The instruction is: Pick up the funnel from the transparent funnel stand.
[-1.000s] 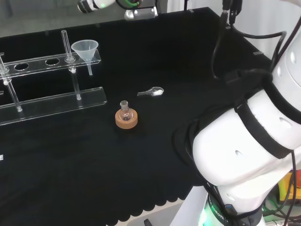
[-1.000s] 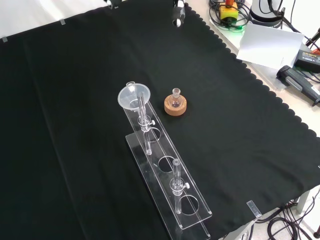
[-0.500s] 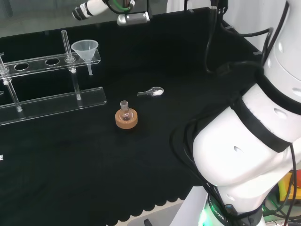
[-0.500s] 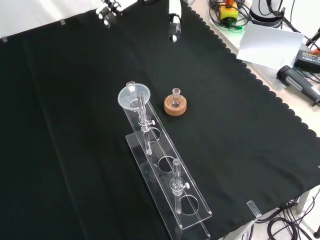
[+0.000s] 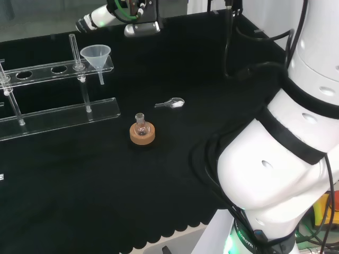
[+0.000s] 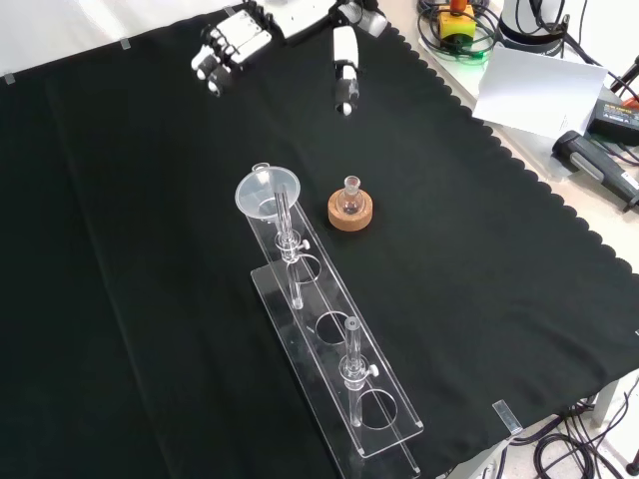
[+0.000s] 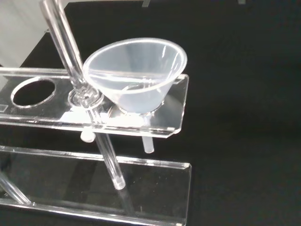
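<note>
A clear plastic funnel [image 5: 96,54] sits upright in the end hole of the transparent stand [image 5: 58,114], its stem hanging below the upper shelf. The front view has the funnel [image 6: 268,193] at the far end of the stand [image 6: 384,439]. Close up in the wrist view, the funnel [image 7: 136,75] rests in the stand's shelf [image 7: 174,101] beside an upright rod. My hand [image 6: 298,18] hovers beyond the funnel, well apart from it, with fingers [image 6: 224,50] straight and thumb [image 6: 344,70] spread, holding nothing. From the head view the hand [image 5: 123,11] is above and right of the funnel.
A small round flask on a cork ring [image 6: 350,210] stands just right of the funnel in the front view. A little clear scoop [image 5: 170,103] lies on the cloth. The arm's white links [image 5: 286,159] take up the head view's right. Papers and cables [image 6: 539,80] lie off the cloth.
The hand has come down and farther into both views, closing on the funnel end of the stand. The funnel, stand and flask have not moved.
</note>
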Tool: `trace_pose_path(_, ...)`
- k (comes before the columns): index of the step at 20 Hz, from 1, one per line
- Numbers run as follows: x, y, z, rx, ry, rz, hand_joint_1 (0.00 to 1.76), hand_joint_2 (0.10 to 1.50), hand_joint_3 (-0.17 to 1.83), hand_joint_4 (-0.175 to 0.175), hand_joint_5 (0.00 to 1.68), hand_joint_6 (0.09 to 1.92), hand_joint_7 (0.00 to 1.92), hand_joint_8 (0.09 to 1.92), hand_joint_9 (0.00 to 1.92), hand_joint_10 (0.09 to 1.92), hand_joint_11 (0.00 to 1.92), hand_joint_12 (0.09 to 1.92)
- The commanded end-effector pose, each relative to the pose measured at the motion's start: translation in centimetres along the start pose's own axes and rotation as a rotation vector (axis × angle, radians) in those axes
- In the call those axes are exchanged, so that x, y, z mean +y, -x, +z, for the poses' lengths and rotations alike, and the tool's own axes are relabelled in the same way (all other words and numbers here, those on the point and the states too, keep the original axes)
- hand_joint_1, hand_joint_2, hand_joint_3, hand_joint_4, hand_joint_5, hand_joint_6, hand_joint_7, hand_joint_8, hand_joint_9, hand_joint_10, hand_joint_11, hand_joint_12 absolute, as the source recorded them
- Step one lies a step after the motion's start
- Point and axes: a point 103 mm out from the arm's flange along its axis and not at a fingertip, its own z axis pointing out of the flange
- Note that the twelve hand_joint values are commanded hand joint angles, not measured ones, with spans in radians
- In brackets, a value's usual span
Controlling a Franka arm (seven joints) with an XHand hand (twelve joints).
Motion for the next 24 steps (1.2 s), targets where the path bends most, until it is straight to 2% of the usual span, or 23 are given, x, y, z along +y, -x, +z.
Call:
trace_pose_path(1,0.6,-1.4,1.2,0.007,-0.026,-0.033,0.42,0.65,0.05,-0.002,0.0,0.09,0.03,0.09,0.0,0.09,0.0,0.56)
trace_pose_path(15,2.9,-3.0,4.6,-0.003,-0.11,-0.04,0.4,0.64,0.03,-0.001,0.0,0.09,0.0,0.09,0.0,0.09,0.0,0.55)
trace_pose_path(18,3.4,-3.2,5.2,-0.004,-0.111,-0.036,0.39,0.63,0.02,0.002,0.0,0.09,0.0,0.09,0.0,0.09,0.0,0.51)
trace_pose_path(19,3.5,-3.2,5.4,0.004,-0.111,-0.031,0.39,0.63,0.02,0.004,0.0,0.09,0.0,0.09,0.0,0.09,0.0,0.47)
trace_pose_path(23,3.8,-3.0,5.5,0.019,-0.089,-0.016,0.38,0.63,0.01,0.008,0.0,0.09,0.0,0.09,0.0,0.09,0.0,0.09)
trace_pose_path(24,3.9,-3.0,5.5,0.019,-0.09,-0.011,0.38,0.63,0.01,0.009,0.0,0.09,0.0,0.09,0.0,0.09,0.0,0.09)
